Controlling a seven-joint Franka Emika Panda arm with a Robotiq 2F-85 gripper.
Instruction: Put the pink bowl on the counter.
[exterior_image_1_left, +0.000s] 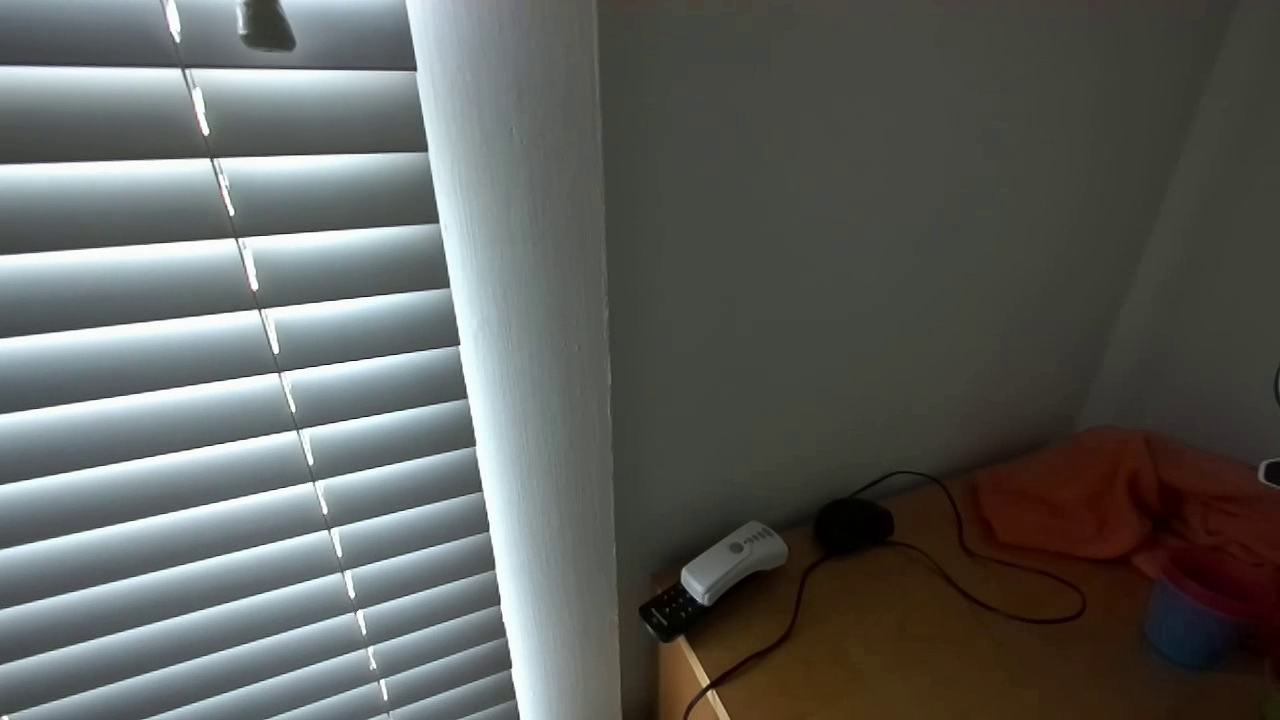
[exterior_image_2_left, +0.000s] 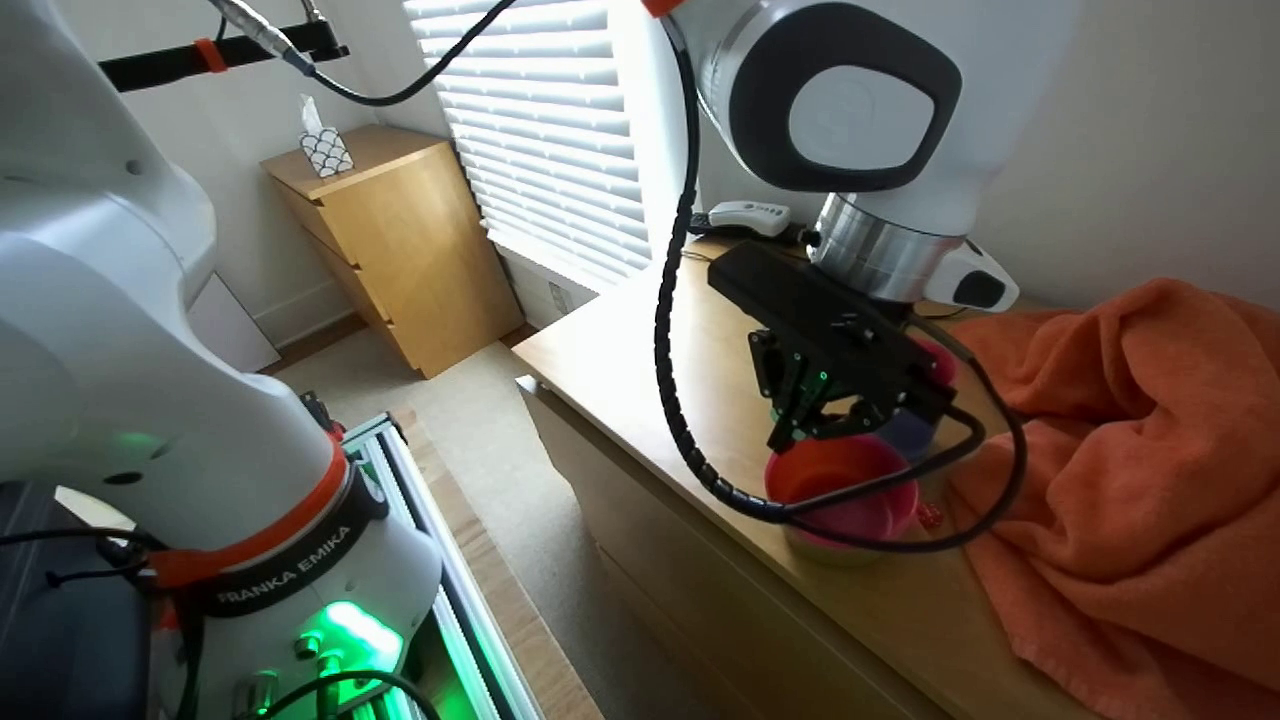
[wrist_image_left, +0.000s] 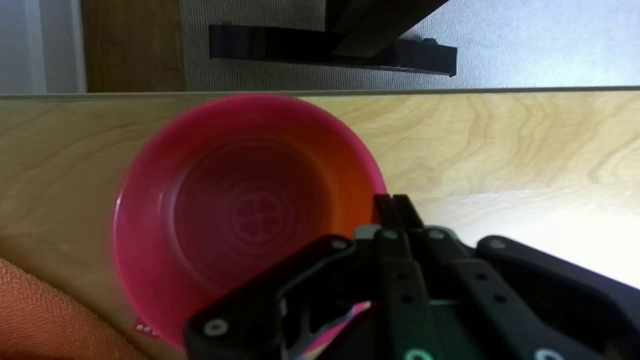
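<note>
The pink bowl (wrist_image_left: 260, 215) fills the left middle of the wrist view, seen from above with its inside showing. In an exterior view the pink bowl (exterior_image_2_left: 850, 490) is near the counter's front edge, partly crossed by a black cable. A pale yellowish band shows under it; I cannot tell whether this is its base or another container. My gripper (wrist_image_left: 392, 197) is shut on the bowl's rim, one fingertip inside and one outside. In an exterior view the gripper (exterior_image_2_left: 785, 440) points down at the rim. The wooden counter (exterior_image_2_left: 640, 350) lies around and under the bowl.
A blue cup with a pink rim (exterior_image_2_left: 910, 430) stands behind the gripper; the blue cup (exterior_image_1_left: 1190, 620) also shows in an exterior view. An orange towel (exterior_image_2_left: 1150, 450) lies beside the bowl. A white remote (exterior_image_1_left: 735, 560), a black remote and a cable lie near the wall.
</note>
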